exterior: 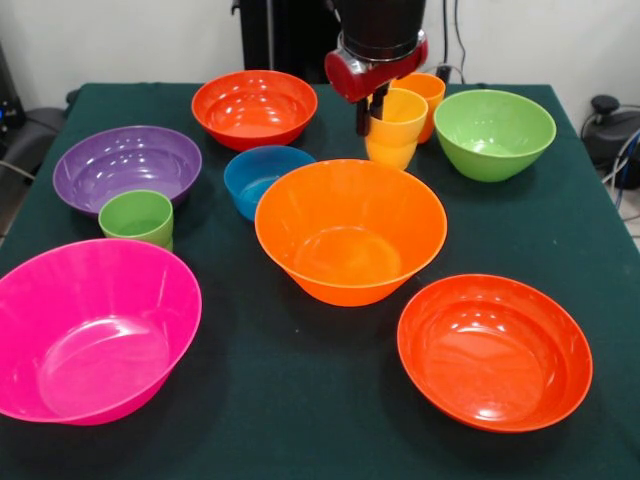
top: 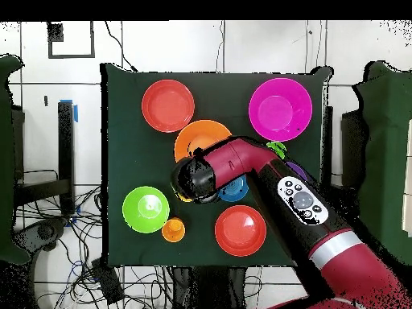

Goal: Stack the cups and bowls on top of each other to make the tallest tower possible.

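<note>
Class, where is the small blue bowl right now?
In the front view, the small blue bowl sits left of centre, between the purple bowl and the large light orange bowl, just in front of a red-orange bowl.

Yellow cup [exterior: 397, 128] upright behind light orange bowl [exterior: 350, 232], unstacked.

I think this is a robot lab: my table [exterior: 300, 420] has a dark green cloth, and wires [top: 56, 233] lie all over the floor [top: 161, 48].
</note>
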Robot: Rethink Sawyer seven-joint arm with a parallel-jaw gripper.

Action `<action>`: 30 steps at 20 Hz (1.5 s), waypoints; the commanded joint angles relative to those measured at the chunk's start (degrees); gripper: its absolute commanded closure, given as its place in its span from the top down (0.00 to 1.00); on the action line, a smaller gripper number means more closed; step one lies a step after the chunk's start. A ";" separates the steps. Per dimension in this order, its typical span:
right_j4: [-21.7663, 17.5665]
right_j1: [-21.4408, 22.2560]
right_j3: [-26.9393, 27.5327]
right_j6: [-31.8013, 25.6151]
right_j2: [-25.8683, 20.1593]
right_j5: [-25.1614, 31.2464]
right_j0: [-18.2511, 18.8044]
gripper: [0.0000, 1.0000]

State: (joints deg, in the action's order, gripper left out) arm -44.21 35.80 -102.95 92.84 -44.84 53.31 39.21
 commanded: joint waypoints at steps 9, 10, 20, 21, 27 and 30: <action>3.09 2.94 5.65 -16.12 -2.15 12.99 -2.32 0.00; 3.31 3.07 5.98 -16.38 -2.39 13.55 -2.31 0.00; 5.67 3.68 9.89 -17.09 -4.70 18.02 -1.98 0.00; 6.03 3.63 10.52 -17.16 -5.07 18.25 -2.05 0.00; 4.90 2.42 15.41 -18.70 -5.74 19.85 -4.09 0.00; 4.80 1.60 17.34 -19.04 -6.04 19.58 -4.36 0.00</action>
State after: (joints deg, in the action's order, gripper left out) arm -38.49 39.58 -92.75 92.84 -48.82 68.00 37.47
